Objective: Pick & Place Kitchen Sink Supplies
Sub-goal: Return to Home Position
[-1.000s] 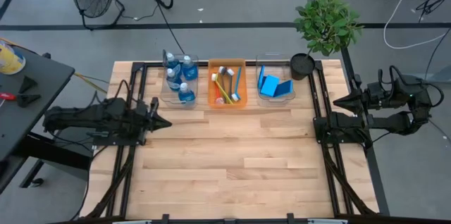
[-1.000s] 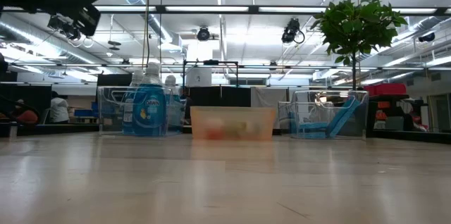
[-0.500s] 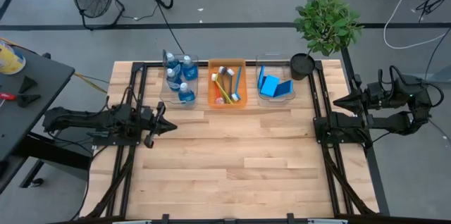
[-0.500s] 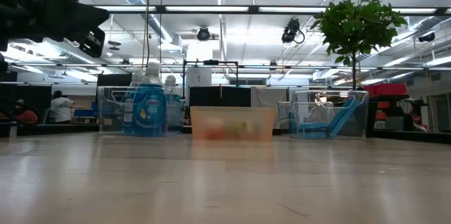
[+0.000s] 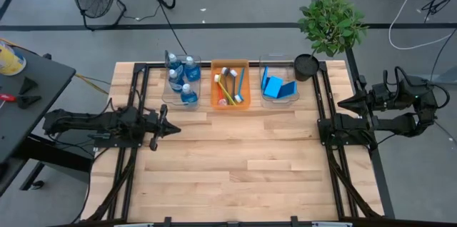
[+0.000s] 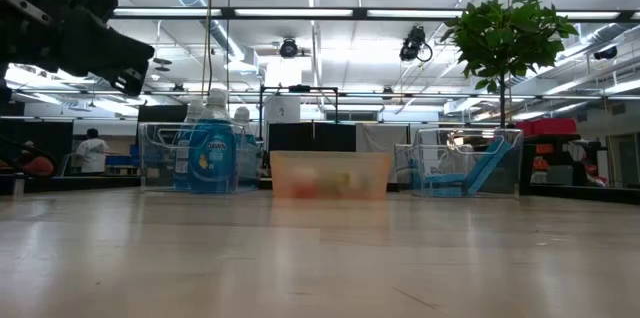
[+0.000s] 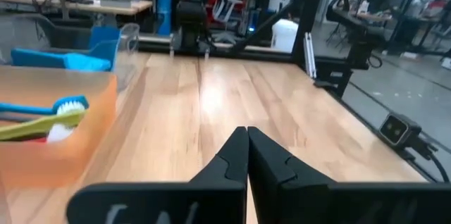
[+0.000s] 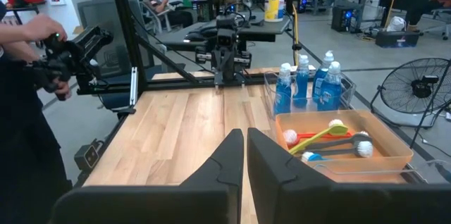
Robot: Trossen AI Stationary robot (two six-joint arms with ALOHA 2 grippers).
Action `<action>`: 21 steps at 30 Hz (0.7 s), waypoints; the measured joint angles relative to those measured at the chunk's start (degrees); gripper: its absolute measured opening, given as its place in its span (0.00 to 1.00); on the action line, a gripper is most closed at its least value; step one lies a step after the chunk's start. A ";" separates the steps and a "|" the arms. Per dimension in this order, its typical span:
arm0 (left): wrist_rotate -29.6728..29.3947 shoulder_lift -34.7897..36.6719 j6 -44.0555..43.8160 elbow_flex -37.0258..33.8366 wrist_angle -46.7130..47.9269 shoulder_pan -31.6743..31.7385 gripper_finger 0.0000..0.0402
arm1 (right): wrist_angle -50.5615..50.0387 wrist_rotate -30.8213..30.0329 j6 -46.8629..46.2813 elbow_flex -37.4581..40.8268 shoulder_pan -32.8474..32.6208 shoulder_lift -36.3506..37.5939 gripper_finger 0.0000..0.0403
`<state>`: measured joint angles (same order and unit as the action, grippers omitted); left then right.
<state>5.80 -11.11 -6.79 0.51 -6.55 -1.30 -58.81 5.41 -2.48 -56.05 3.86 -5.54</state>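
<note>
Hangs the left gripper point(image 5: 170, 128), pinched together on nothing, near the clear rectangular bin point(image 5: 165, 93) holding small clear bottles of blue liquid point(image 5: 188, 95). Parks the right gripper point(image 5: 340, 103), likewise clenched empty, well apart, far right. Risks clipping that bin and toppling bottles if retracting wide.

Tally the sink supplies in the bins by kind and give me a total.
Clear bottles with blue contents: 4
Long-handled brushes: 5
Blue sponges: 3 that can be told apart
Total: 12
</note>
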 joint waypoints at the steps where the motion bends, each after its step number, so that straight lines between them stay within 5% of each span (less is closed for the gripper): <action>1: 0.04 0.02 0.02 0.00 0.42 0.00 0.01 | 0.00 0.02 0.02 0.00 0.00 0.00 0.06; 21: -3.13 -0.11 1.42 0.02 5.18 0.00 0.05 | 0.00 0.00 0.00 0.00 0.00 0.00 0.06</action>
<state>2.68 -11.22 -5.37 0.54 -1.37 -1.30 -58.81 5.41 -2.48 -56.05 3.86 -5.54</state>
